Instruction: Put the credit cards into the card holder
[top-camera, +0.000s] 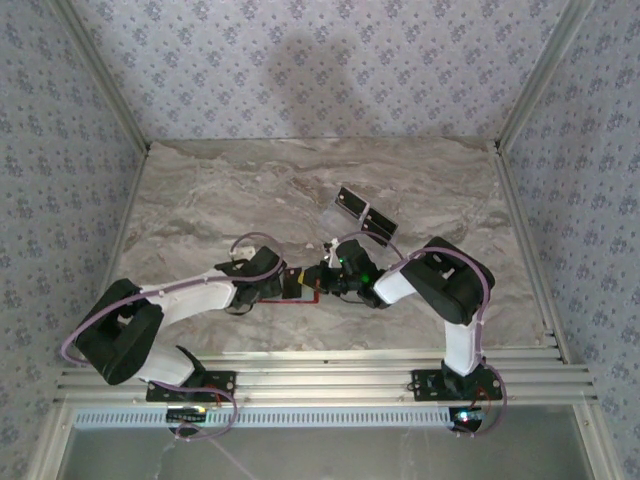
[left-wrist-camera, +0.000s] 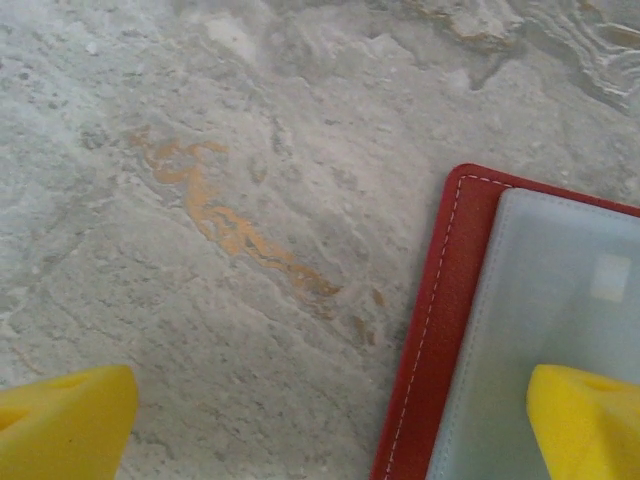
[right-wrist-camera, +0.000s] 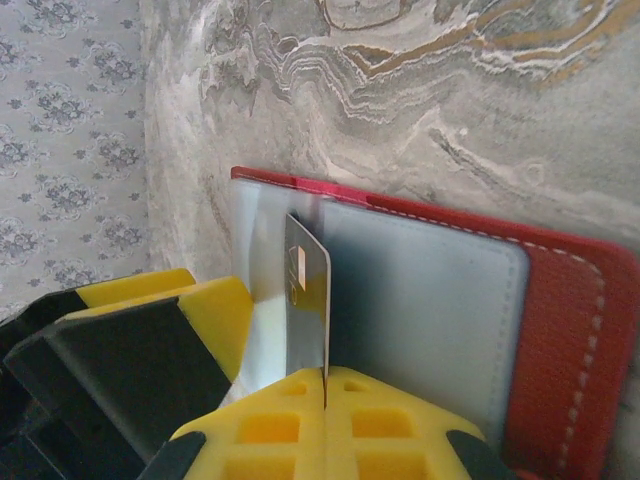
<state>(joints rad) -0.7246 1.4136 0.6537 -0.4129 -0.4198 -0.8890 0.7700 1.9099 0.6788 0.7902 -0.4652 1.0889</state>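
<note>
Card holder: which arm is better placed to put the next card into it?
Right arm: its jaws grip a credit card on edge at the open card holder. The left arm has open, empty jaws.

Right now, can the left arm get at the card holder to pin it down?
Probably yes. The left gripper is open, one finger above the clear pocket of the card holder, with nothing between. The right gripper, shut on a card, is at its other side.
</note>
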